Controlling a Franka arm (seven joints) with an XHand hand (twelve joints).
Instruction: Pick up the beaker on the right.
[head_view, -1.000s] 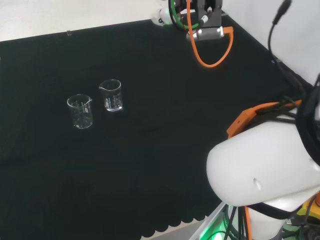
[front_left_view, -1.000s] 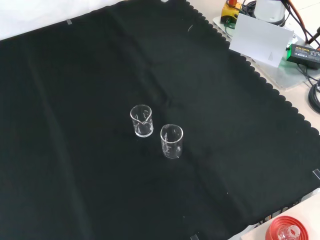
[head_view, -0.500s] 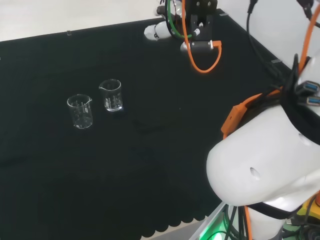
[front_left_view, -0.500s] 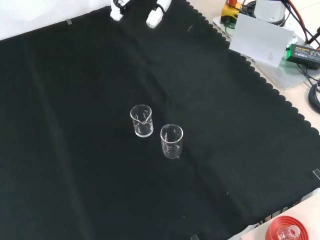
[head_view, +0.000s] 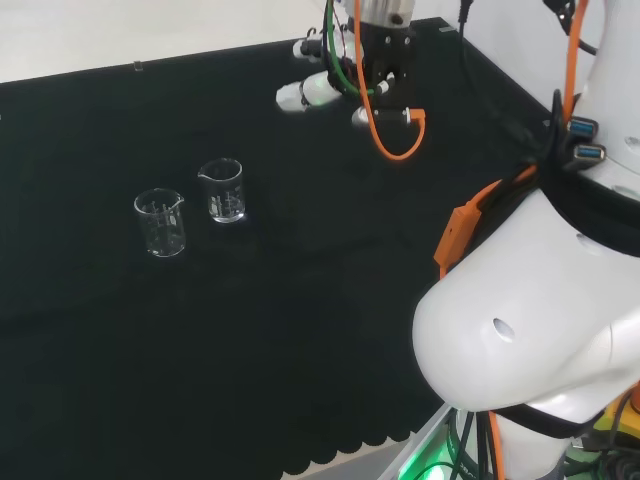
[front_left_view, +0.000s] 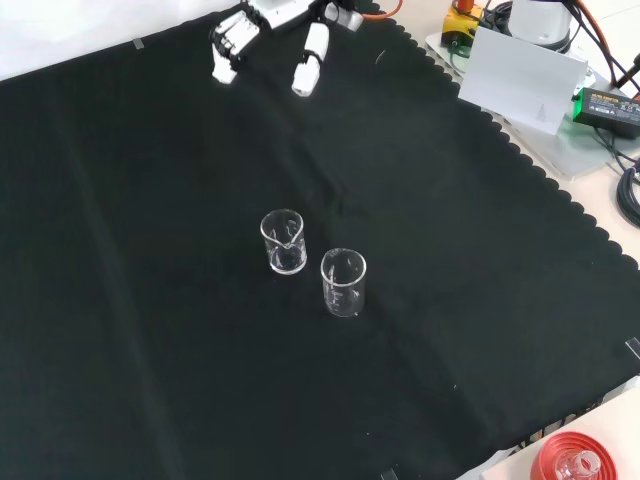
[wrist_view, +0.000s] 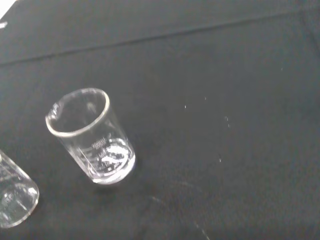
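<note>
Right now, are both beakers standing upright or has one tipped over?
Both upright. In the front view the two beakers stand on their bases, open mouths up, on the black cloth.

I count two clear glass beakers (front_left_view: 284, 241) (front_left_view: 343, 283) on my bench (front_left_view: 150, 300), standing upright and just beside each other on one black cloth (front_left_view: 480, 260). Both look empty. In the front view one red ribbed ring stand (front_left_view: 572, 463) sits at the lower right corner, off the cloth. I have one hand (front_left_view: 268, 30).
</note>
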